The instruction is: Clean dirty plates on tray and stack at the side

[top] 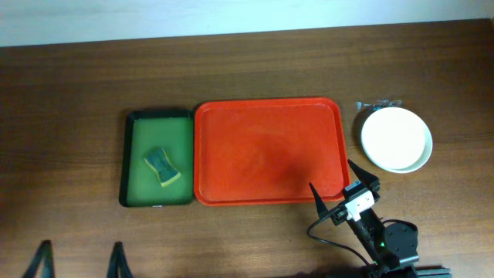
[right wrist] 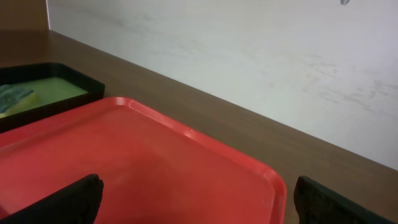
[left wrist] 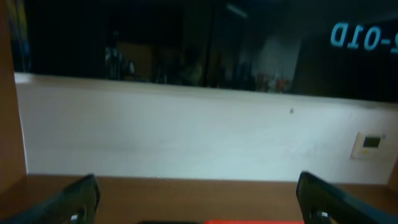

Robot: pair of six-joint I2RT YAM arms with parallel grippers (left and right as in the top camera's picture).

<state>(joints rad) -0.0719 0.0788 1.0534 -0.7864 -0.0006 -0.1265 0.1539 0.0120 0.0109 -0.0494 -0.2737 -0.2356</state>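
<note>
Overhead, the plates sit just right of the tray. The left gripper and right gripper gape wide, holding nothing.

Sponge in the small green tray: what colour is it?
The sponge is dark green on top, yellow below; clearest in the overhead view.
</note>
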